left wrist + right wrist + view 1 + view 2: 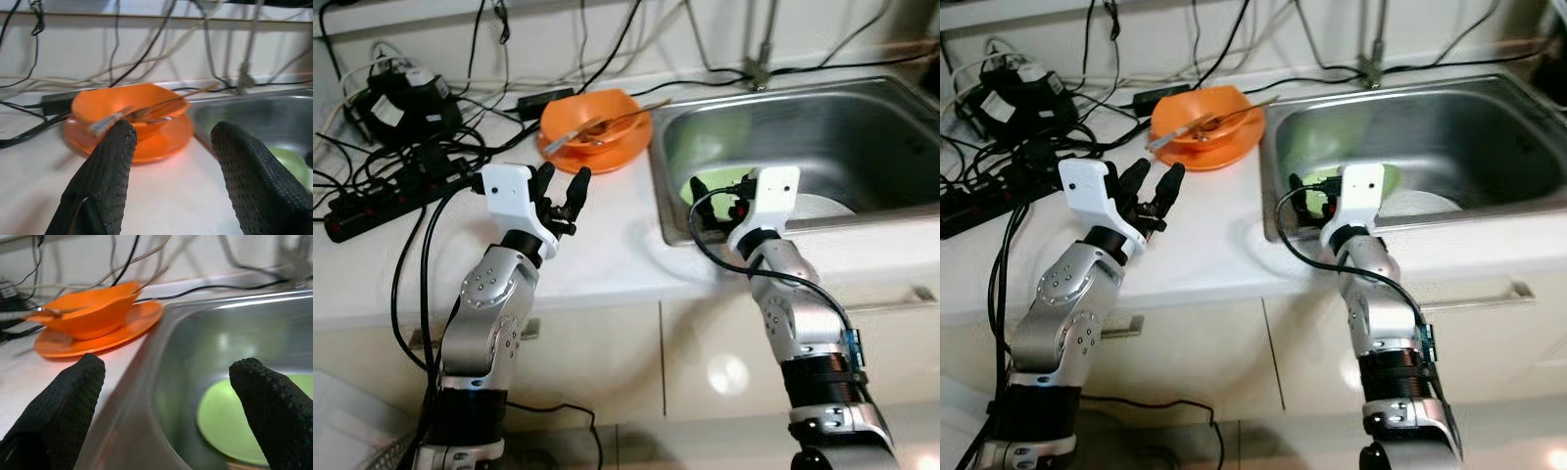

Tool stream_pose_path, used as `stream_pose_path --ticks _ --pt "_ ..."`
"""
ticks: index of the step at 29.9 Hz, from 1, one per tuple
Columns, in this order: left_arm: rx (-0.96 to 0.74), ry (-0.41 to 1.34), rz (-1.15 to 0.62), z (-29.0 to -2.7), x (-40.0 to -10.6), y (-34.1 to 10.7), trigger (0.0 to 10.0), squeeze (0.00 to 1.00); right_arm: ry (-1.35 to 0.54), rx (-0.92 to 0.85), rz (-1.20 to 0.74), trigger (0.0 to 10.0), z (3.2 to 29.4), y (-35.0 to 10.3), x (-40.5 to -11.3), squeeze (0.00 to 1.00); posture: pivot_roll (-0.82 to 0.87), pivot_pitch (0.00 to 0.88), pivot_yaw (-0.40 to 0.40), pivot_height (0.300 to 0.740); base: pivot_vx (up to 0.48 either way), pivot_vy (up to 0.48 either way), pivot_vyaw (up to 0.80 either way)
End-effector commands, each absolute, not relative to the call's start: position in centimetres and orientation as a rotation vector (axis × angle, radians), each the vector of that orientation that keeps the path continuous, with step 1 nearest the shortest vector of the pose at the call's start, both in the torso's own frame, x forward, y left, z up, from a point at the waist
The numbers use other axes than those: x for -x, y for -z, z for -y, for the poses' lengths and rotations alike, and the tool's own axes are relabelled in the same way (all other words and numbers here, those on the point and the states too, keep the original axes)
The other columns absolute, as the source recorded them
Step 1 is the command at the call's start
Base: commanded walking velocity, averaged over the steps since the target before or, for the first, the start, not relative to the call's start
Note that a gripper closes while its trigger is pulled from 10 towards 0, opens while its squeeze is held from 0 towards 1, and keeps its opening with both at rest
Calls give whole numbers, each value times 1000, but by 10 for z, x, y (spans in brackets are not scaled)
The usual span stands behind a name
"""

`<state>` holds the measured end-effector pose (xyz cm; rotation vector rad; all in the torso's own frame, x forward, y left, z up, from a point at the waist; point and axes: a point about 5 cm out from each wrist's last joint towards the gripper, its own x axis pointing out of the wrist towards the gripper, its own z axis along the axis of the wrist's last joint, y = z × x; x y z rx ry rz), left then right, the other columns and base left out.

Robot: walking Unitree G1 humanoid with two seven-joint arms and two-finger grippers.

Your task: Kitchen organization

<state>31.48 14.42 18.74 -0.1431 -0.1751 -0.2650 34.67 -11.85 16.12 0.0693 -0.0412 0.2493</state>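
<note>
- A black power strip [382, 201] and a tangle of cables [460, 147] crowd the white counter's [597, 245] back left corner.
- An orange bowl [592, 122] sits on an orange plate [607, 152] near the counter's back edge, just beside the steel sink's [822, 147] left rim, with cutlery [617, 122] lying across the bowl.
- A green plate [234, 416] lies on the sink floor.
- The left gripper [563, 191] hovers over the counter, fingers spread and empty.
- The right gripper [717, 199] hangs over the sink's front left corner, fingers parted, holding nothing.
</note>
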Motion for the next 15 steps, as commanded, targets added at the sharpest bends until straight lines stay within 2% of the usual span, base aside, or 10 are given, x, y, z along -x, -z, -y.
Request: stream_pose_path --ticks 1,8,15 --pt "144 276 177 -141 -313 -190 10000 0 -235 -43 53 10000 125 -166 -346 0 -34 4 134 740 446 0 0" --pt "155 282 178 -138 -310 -190 10000 0 -241 -27 41 10000 126 -163 -343 0 -34 19 125 740 389 0 0" --pt "182 286 181 -135 -300 -188 10000 0 -255 -9 16 10000 127 -158 -337 0 -32 53 109 740 0 0 0"
